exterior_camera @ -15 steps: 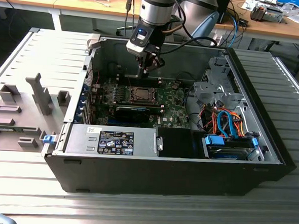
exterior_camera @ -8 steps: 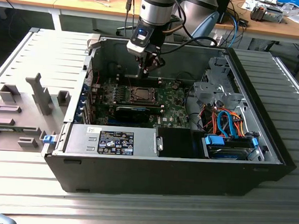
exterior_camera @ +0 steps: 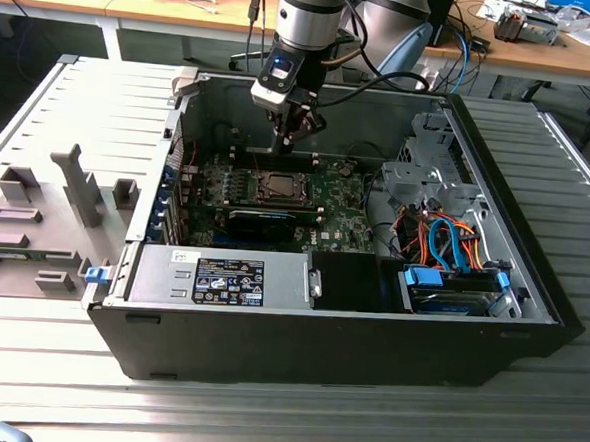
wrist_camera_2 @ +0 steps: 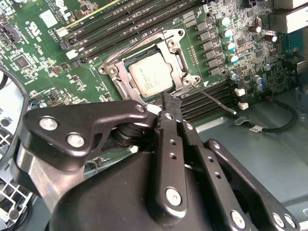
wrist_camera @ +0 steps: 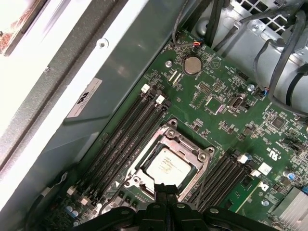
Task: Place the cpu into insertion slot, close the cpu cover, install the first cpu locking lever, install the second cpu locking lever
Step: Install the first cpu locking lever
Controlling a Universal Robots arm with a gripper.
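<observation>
Now the tool [wrist_camera_2: 168, 103], closed and empty, hovers just beside the seated cpu [wrist_camera_2: 150, 74]

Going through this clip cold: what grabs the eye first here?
The cpu sits in the insertion slot on the green board, with the cpu cover down around it. The black gripper hangs just above the socket's edge, jaws together and empty, inside the open computer case.

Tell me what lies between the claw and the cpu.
In the second wrist view, the cpu cover's silver frame edge lies between claw and cpu.
</observation>
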